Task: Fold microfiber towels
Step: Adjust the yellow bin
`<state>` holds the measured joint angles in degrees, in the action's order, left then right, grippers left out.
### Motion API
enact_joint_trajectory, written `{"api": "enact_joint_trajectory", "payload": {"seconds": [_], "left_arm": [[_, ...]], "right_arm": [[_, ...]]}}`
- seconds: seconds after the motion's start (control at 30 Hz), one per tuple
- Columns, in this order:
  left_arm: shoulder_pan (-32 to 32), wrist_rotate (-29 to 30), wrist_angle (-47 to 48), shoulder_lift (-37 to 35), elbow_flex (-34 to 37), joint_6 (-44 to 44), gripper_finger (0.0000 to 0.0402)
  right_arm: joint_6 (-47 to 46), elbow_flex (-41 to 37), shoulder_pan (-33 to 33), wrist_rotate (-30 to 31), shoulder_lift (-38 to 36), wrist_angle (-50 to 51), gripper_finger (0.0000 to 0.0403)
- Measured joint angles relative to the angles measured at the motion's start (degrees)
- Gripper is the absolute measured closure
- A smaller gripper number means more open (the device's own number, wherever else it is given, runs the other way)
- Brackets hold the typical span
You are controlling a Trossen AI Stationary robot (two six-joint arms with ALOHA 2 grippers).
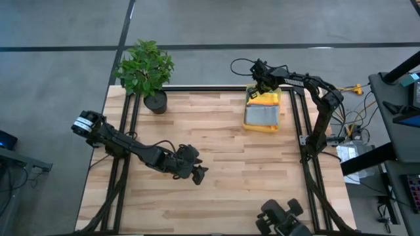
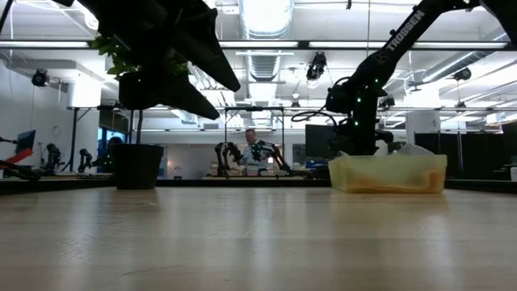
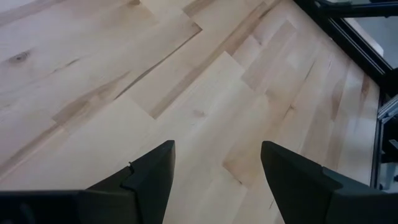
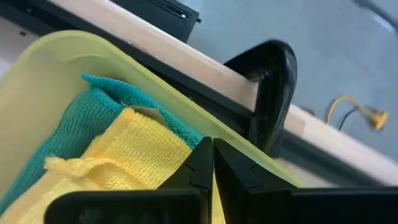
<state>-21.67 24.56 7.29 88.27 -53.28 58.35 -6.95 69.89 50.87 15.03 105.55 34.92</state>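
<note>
A yellow plastic bin [image 1: 262, 126] stands at the table's far right and holds the towels. From above a light grey towel [image 1: 261, 117] lies on top, with a yellow one [image 1: 268, 99] toward the far end. The right wrist view shows a teal towel [image 4: 93, 118] and a yellow towel [image 4: 130, 158] lying against the bin's wall [image 4: 93, 46]. My right gripper [image 4: 211, 146] is shut and points down into the bin's far end, at the yellow towel's edge. My left gripper [image 3: 217, 149] hangs open over bare wood left of the table's middle [image 1: 197, 174]. My right gripper has its shut fingertips [image 4: 200, 155] at the yellow towel's edge [image 4: 177, 152], beside the bin's far wall, coming slanting from above. I cannot tell whether they touch the towel or have any cloth between them.
A potted plant [image 1: 147, 72] stands at the far left. A black clamp [image 4: 273, 93] grips the table's far edge just behind the bin. A dark device [image 1: 282, 219] sits at the near edge. Bare wood lies between the arms. A person [image 2: 250, 145] shows in the room beyond.
</note>
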Motion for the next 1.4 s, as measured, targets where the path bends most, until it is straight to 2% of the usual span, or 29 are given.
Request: {"api": "enact_joint_trajectory", "payload": {"seconds": [0.07,0.2,0.3,0.5,0.63,0.73,0.87,1.1,1.4], "left_arm": [[0.0,0.0,-0.1,0.0,0.0,0.4,0.0175],[0.0,0.0,-0.6,0.0,0.0,1.4,0.0175],[0.1,0.0,-0.7,0.0,0.0,1.4,0.0175],[0.3,0.0,-0.7,0.0,0.0,1.4,0.0175],[0.3,0.0,-0.7,0.0,0.0,1.3,0.0175],[0.3,0.0,-0.8,0.0,0.0,1.4,0.0175],[0.3,0.0,-0.8,0.0,0.0,1.4,0.0175],[0.3,0.0,-0.9,0.0,0.0,1.5,0.0175],[0.3,0.0,-0.9,0.0,0.0,2.9,0.0175]], "right_arm": [[3.1,0.0,0.1,-0.2,0.3,-1.3,0.0394],[7.3,-0.1,0.0,-4.9,0.5,-4.5,0.0394],[7.4,0.1,0.0,-7.7,0.5,-5.6,0.0394],[7.5,0.2,0.0,-8.4,0.5,-5.4,0.0394],[10.9,0.2,0.0,-13.7,0.5,-6.1,0.0394],[11.5,0.2,0.0,-14.5,0.5,-7.6,0.0394],[12.5,0.2,-0.1,-20.0,0.5,-9.1,0.0394],[14.8,0.2,-1.7,-24.4,0.5,-10.9,0.0394],[20.2,0.2,-4.8,-25.5,0.5,-11.3,0.0394]]}}
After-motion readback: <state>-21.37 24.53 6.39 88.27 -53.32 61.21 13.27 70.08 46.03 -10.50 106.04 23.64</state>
